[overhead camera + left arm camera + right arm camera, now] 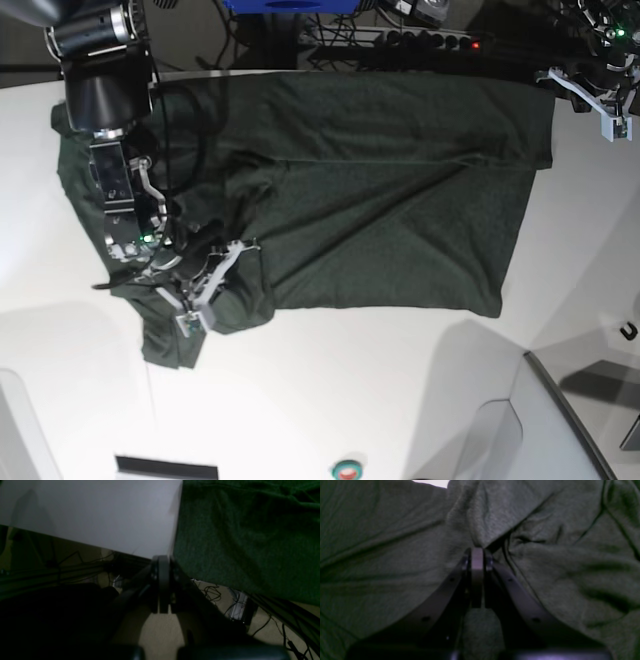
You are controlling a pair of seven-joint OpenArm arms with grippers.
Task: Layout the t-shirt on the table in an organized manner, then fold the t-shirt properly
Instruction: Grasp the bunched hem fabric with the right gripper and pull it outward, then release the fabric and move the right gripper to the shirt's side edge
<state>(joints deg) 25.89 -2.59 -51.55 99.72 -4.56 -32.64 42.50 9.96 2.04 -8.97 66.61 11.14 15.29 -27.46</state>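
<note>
The dark green t-shirt (380,200) lies spread over the white table (330,400), wrinkled and bunched at its left end. There my right gripper (228,255) is shut on a raised fold of the t-shirt (545,555); in the right wrist view its tips (477,550) pinch the cloth. My left gripper (547,76) is at the shirt's far right corner by the table's far edge. In the left wrist view it (163,557) is shut, and the t-shirt's (237,535) edge runs into its fingertips. The cloth overhangs the table (87,512) edge there.
Beyond the far edge are a power strip and cables (430,40) and a blue object (290,5). Below that edge the floor has loose cables (250,620). A grey panel (570,420) stands at the near right corner, and a red button (347,468) sits at the front.
</note>
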